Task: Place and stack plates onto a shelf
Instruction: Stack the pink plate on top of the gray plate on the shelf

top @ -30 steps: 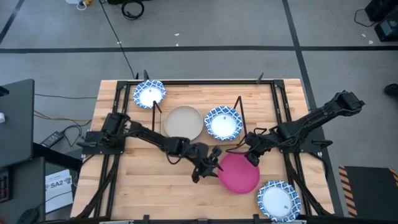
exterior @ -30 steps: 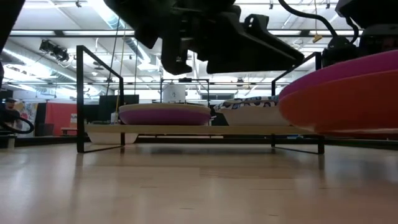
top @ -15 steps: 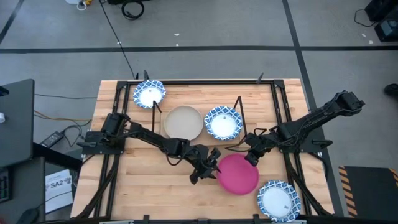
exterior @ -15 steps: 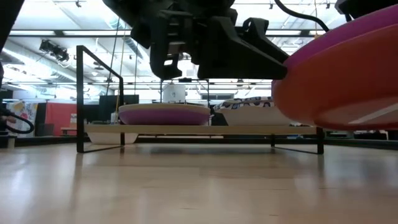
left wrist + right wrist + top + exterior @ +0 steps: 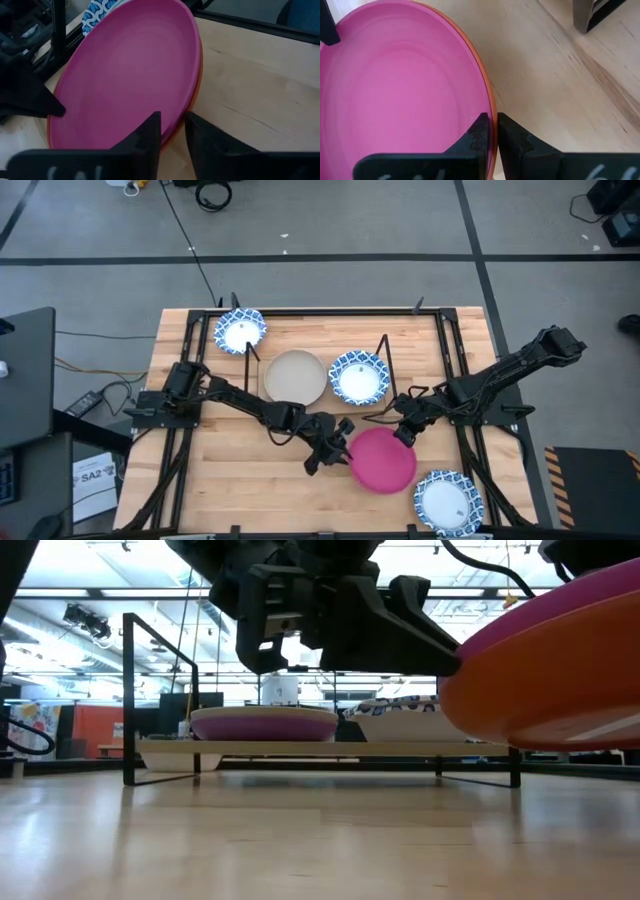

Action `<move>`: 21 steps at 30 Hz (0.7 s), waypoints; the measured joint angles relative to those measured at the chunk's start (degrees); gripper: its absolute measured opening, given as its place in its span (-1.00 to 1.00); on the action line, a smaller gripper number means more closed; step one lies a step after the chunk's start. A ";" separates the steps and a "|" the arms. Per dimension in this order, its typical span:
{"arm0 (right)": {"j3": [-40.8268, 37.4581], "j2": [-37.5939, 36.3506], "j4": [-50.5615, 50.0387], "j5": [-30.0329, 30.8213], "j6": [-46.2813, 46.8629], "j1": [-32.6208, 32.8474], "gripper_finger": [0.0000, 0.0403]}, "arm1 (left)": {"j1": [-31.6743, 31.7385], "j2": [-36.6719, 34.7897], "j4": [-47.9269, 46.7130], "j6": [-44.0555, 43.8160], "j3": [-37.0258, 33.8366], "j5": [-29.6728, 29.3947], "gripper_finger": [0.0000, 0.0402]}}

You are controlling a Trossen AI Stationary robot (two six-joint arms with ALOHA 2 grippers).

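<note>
Shelf (image 5: pixel 385 355) holds beige plate (image 5: pixel 294 376), patterned plate (image 5: pixel 358 377); right gripper's fingers pinch magenta plate (image 5: pixel 385 460) rim, left gripper's close around it.

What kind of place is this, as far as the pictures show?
Probably a robotics lab or workshop hall. A wooden table with a black frame carries two robot arms, cables trail over a grey floor marked with tape, and the low view shows a large hall with ceiling lights.

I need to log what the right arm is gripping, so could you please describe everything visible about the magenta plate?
The magenta plate is round, smooth and glossy, with faint rings inside. It sits nested on an orange plate, whose rim peeks out underneath. The pair is tilted, lifted off the wooden table. The right gripper pinches both rims together on one side; the left gripper straddles the rims on the opposite side.
</note>
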 joint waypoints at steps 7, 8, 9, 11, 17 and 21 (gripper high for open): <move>0.00 0.00 1.07 -1.21 2.83 0.00 -0.84 | 0.01 -0.02 0.07 0.24 0.00 1.74 -0.78; 0.00 0.00 1.07 -1.64 3.66 0.00 -0.84 | 0.01 -0.02 0.07 0.24 0.00 1.82 -0.79; 0.00 0.00 1.07 -1.93 4.48 0.00 -0.84 | 0.01 -0.02 0.07 0.29 0.00 1.85 -0.80; 0.00 0.00 1.07 -2.87 6.21 0.00 -0.84 | 0.00 -0.02 0.11 1.92 0.00 1.88 -0.80; 0.00 0.00 1.32 -6.30 11.56 0.00 -0.83 | -0.43 -0.02 0.92 5.64 0.00 1.72 -0.79; 0.00 0.00 1.67 -7.86 14.34 0.00 -0.83 | -0.43 -0.02 1.00 5.74 0.00 1.88 -0.79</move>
